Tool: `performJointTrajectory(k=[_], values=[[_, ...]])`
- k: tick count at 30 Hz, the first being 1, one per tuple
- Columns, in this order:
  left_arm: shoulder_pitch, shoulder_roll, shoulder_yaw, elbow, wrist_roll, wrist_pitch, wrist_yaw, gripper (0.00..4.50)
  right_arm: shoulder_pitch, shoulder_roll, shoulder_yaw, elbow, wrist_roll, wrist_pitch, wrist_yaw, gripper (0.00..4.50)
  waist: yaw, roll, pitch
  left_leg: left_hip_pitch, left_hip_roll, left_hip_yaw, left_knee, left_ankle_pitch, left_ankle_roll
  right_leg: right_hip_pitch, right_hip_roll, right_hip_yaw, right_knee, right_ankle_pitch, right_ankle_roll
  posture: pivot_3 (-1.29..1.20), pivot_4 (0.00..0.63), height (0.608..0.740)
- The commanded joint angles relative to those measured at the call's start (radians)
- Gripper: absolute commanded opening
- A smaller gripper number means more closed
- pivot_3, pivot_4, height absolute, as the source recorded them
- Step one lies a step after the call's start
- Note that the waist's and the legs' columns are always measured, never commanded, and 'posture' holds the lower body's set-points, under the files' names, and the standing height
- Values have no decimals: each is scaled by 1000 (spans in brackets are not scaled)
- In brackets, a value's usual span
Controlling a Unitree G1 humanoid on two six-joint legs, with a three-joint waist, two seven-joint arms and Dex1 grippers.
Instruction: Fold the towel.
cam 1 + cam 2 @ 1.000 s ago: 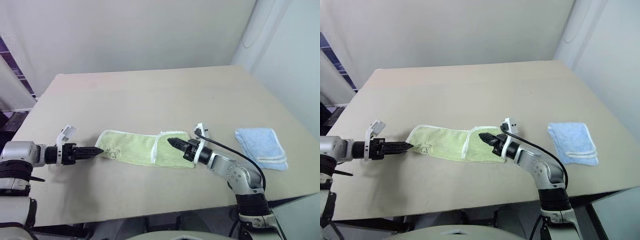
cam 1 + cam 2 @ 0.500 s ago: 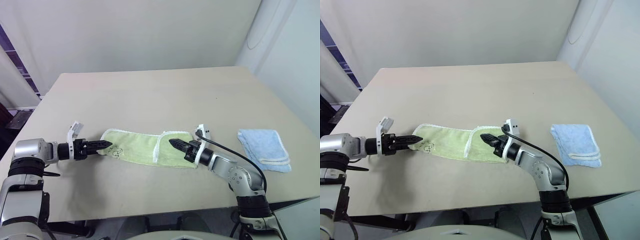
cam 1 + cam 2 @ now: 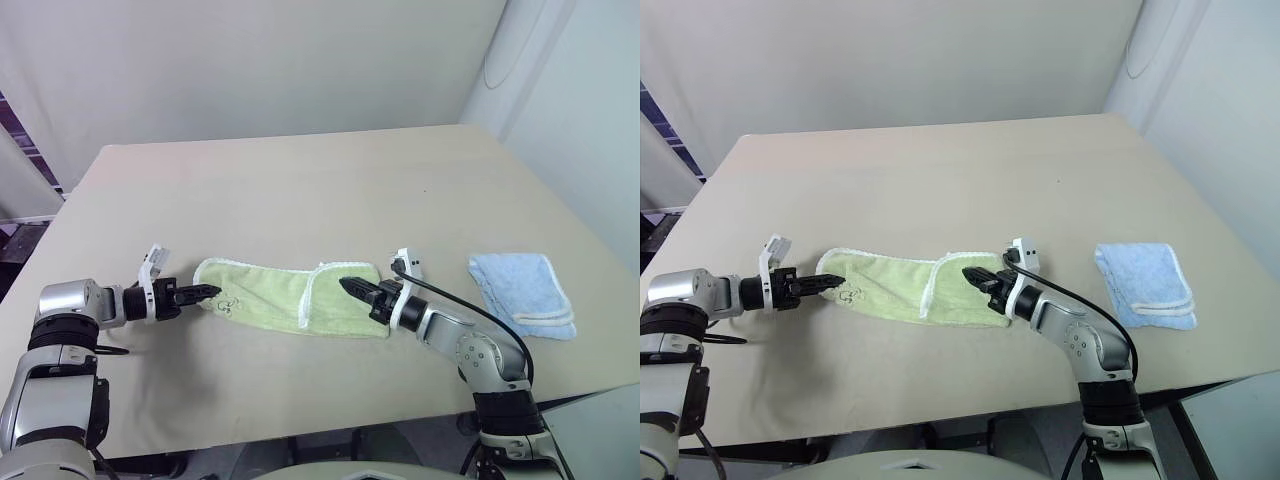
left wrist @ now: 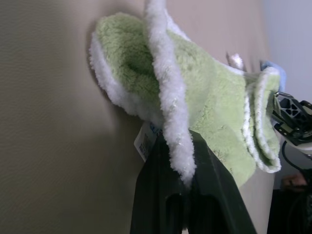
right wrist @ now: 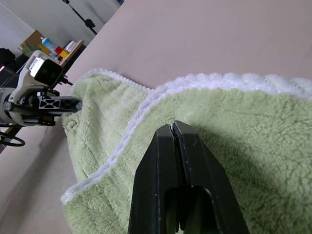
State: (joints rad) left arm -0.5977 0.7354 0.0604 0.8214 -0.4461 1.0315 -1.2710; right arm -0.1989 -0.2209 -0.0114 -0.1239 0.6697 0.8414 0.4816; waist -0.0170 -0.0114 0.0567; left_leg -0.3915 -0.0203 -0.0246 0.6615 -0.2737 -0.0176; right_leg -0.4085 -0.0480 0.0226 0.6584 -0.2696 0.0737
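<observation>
We see the towel (image 3: 290, 298) lying stretched out on the table (image 3: 300, 190) near its front edge, its right end folded over onto itself. The left gripper (image 3: 208, 292) is clamped on the white corded edge at the towel's left end. The right gripper (image 3: 347, 286), fingers pressed together with nothing between them, hovers just above the folded right end. A light blue towel (image 3: 523, 293) lies near the table's right edge.

A folded light blue towel (image 3: 523, 282) near the right edge of a beige table (image 3: 300, 180).
</observation>
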Motion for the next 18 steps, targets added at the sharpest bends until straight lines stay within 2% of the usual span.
performJointTrajectory(k=[1, 7, 13, 18], values=[[-24, 38, -31, -48, 11, -33, -86, 16, -4, -8, -14, -50, -1, -19, 1, 0, 0, 0, 0, 0, 0, 0, 0, 0, 0, 0, 0, 0, 0, 0, -1, 0, 0, 740], [-57, 76, -87, -200, -3, -49, -213, 16, 14, -29, -31, -90, 6, -33, 9, 0, 2, 0, 0, -2, 0, 0, 0, 0, 0, -1, -1, 0, -2, -1, -2, 0, 0, 740], [-85, 64, -151, -346, -20, -35, -283, 16, 42, -44, -55, -139, 16, -55, 6, 0, 0, 0, 0, -2, 0, 0, -3, 0, 0, -1, -2, 1, -4, -1, -2, 0, 0, 740], [-179, -58, -236, -359, -34, 18, -294, 16, 98, -41, -121, -222, 57, -78, -2, 0, 12, 0, 0, -2, 0, 0, -4, 0, 0, -1, -1, 0, -4, -1, -1, 0, 0, 740]])
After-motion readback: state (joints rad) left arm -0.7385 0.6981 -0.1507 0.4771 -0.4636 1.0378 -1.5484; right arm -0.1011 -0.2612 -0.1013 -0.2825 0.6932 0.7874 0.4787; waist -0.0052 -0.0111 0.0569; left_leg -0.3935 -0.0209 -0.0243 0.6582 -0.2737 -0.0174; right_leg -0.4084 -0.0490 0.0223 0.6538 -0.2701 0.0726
